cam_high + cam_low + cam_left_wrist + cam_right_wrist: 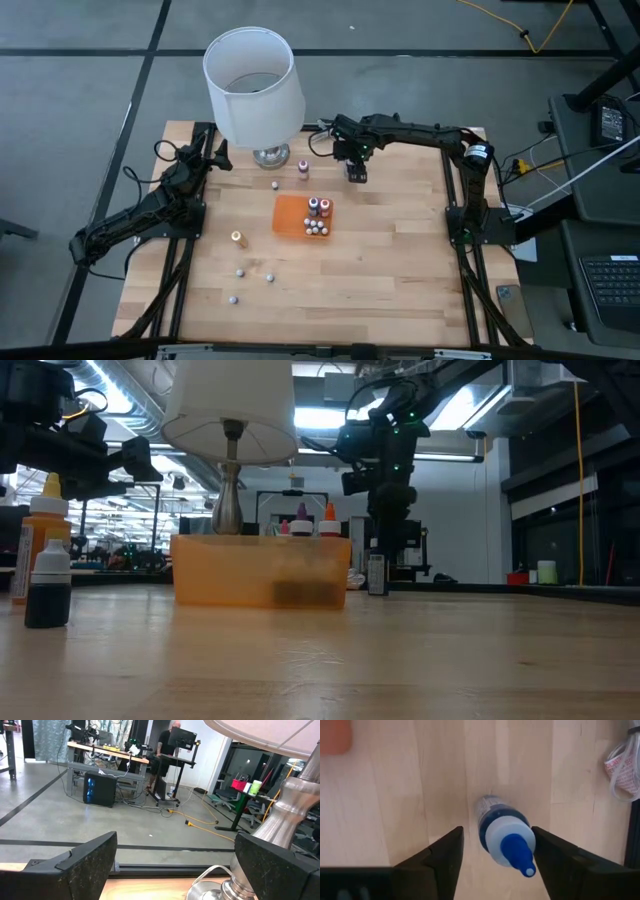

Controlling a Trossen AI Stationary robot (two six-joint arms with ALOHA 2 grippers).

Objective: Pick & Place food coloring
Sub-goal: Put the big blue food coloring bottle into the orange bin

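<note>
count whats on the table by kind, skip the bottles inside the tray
food coloring bottles outside the tray: 7
orange tray: 1
lamp: 1
total: 9

Wooden table (380,260), white-shaded lamp (253,85) near far edge, orange tray (291,217) at centre holding small bottles (318,228), loose bottles (254,271) toward left edge.
</note>
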